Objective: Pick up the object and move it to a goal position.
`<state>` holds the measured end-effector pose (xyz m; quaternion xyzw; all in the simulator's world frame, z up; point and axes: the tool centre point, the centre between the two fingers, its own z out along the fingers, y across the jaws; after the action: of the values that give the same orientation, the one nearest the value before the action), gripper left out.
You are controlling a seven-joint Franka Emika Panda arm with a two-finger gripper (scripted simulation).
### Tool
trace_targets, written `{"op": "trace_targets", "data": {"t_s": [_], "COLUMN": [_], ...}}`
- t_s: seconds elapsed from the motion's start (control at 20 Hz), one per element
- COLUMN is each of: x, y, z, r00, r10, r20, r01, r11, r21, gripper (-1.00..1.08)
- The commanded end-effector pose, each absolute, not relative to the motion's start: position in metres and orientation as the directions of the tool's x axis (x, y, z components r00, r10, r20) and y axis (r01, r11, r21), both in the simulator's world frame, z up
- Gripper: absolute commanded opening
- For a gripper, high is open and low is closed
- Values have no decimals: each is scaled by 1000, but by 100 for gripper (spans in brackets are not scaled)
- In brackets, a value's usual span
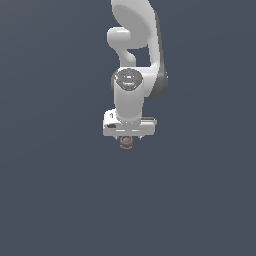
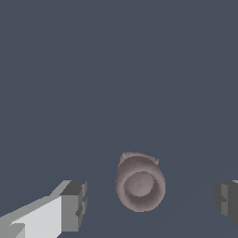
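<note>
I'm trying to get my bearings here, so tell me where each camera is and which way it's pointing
Exterior view: off the arm, apparently looking down from above on the white arm, the gripper and the small reddish-brown object just under the gripper bar; its exact position cannot be told.
Wrist view: on the wrist, looking along the gripper at the object, which lies between the two fingers, apart from both.
Shared: the object, the gripper and the plain dark surface.
</note>
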<state>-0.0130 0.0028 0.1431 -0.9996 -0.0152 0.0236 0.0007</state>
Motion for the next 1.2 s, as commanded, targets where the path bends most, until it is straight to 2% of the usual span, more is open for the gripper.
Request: {"op": "trace_targets", "data": {"t_s": [0.0, 0.65, 1.15], "x": [-13, -17, -29], "y": [3, 11, 6], "z": [143, 144, 125], "r00": [998, 997, 999], "r10": [30, 58, -11], "r20": [-47, -60, -42], "r01": [30, 57, -11], "r11": [-1000, -998, -1000], "r21": [-2, -12, -7], "gripper": [100, 100, 100]}}
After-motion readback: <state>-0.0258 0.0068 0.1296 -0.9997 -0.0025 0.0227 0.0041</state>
